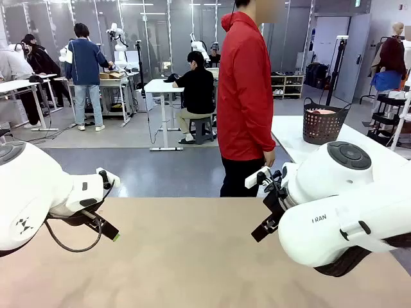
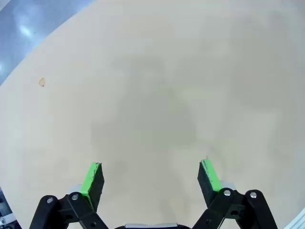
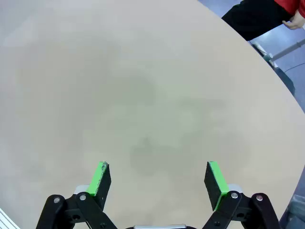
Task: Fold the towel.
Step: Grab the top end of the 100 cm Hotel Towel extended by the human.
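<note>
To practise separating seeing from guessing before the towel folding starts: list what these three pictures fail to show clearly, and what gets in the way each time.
- Towel: front view, the wall of the basket hides all but a pink top; too small to tell texture.
- Person: right wrist view, the picture's corner cuts off all but dark trousers, a red sleeve and a hand.
- Table: front view, both arms cover its left and right sides.

The letters "I RAN" are showing in dark print on the white casing of the right arm (image 1: pixel 319 219), at about four o'clock in the front view; no other lettering is coming through legibly.
</note>
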Robot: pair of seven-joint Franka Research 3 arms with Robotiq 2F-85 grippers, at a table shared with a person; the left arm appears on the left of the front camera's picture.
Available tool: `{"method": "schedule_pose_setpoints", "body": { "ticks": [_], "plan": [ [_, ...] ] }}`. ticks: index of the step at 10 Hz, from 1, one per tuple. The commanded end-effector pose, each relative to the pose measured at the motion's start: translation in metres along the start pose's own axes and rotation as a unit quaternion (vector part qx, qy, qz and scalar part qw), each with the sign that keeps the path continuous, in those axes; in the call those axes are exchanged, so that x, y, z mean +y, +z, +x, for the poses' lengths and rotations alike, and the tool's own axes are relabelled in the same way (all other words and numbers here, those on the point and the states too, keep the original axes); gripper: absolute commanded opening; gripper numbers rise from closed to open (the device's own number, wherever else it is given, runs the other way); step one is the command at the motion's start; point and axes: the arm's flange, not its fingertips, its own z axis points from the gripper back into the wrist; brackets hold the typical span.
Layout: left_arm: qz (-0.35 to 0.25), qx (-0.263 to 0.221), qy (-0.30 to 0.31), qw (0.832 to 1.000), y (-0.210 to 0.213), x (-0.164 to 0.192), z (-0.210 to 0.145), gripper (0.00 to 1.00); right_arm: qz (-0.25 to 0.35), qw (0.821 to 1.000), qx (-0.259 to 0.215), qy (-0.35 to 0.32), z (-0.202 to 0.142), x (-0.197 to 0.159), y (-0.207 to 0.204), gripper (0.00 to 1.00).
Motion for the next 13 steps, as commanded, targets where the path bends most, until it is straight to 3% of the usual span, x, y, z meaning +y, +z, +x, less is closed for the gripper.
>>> {"method": "schedule_pose_setpoints", "body": {
  "ticks": [1,9,10,12,13],
  "plan": [
    [0.000,0.000,0.000,1.000,0.000,0.000,0.000,1.00,0.000,1.000,0.000,0.000,0.000,0.000,0.000,1.00],
    [0.000,0.000,0.000,1.000,0.000,0.000,0.000,1.00,0.000,1.000,0.000,0.001,0.000,0.000,0.000,1.00],
    [0.005,-0.021,-0.024,0.999,0.022,0.006,0.014,1.00,0.014,1.000,-0.005,-0.011,0.016,-0.012,0.022,1.00],
    [-0.053,-0.033,0.025,0.998,0.079,0.046,0.041,1.00,0.072,0.995,-0.014,-0.061,0.043,-0.045,0.077,1.00],
    [-0.141,-0.004,0.044,0.989,0.116,0.073,0.043,1.00,0.118,0.989,-0.014,-0.091,0.045,-0.072,0.109,1.00]
  ]
}}
